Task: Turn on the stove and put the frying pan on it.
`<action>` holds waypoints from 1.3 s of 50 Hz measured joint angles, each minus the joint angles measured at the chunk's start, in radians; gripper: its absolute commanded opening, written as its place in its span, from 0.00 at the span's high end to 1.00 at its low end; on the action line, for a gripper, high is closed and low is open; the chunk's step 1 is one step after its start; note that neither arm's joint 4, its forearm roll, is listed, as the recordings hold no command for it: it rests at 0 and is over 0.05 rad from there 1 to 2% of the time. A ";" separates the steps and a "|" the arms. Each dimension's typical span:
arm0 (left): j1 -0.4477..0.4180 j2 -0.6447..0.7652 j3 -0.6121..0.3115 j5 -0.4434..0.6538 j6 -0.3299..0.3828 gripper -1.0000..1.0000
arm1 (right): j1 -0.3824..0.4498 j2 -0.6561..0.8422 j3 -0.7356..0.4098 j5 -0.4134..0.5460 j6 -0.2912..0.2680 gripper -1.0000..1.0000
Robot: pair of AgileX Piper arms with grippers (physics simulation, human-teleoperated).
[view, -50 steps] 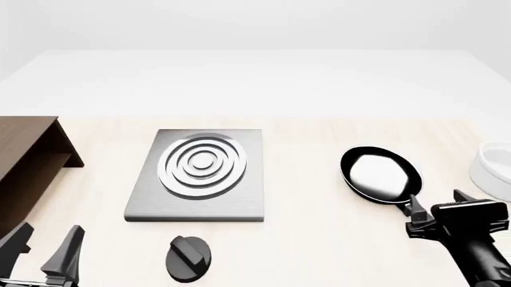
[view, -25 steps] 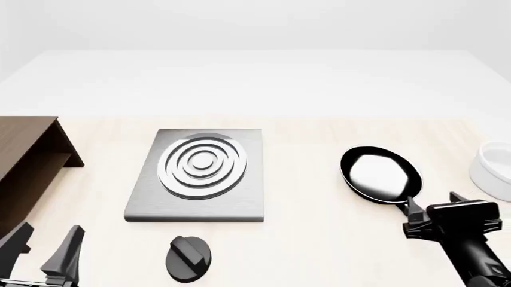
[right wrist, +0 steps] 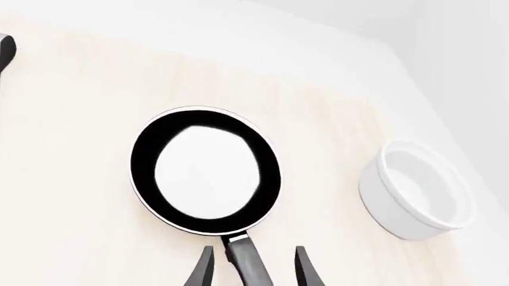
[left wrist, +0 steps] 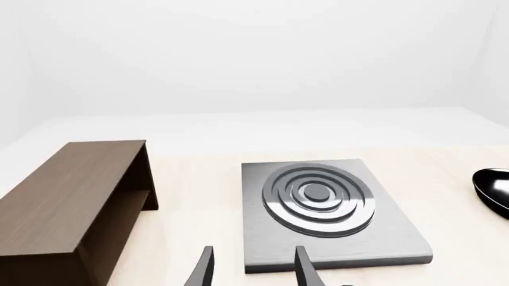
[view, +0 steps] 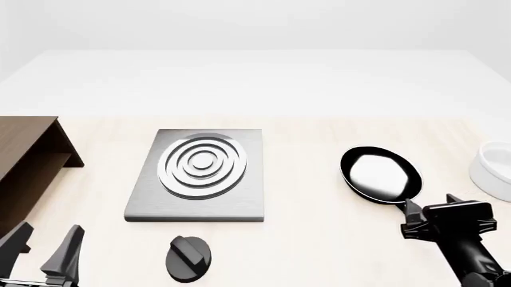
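right gripper [right wrist: 249, 266] spread open, astride the handle of the frying pan [view: 382, 174], handle running near-right toward it; pan right of the stove [view: 201, 173]. left gripper [view: 42, 251] open, far off.

The stove [view: 197, 177] lies mid-table, its knob [view: 188, 258] apart in front of it. A cabinet [view: 26, 160] stands to its left. The frying pan [view: 381, 174] sits well right of the stove, handle toward the near edge; a bowl [view: 493, 167] lies right of the pan.

grey stove [view: 198, 176]; black frying pan [view: 381, 175] right
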 measured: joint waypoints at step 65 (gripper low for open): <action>0.002 0.000 0.000 -0.001 -0.002 0.00 | -0.021 0.211 -0.029 -0.145 -0.021 0.00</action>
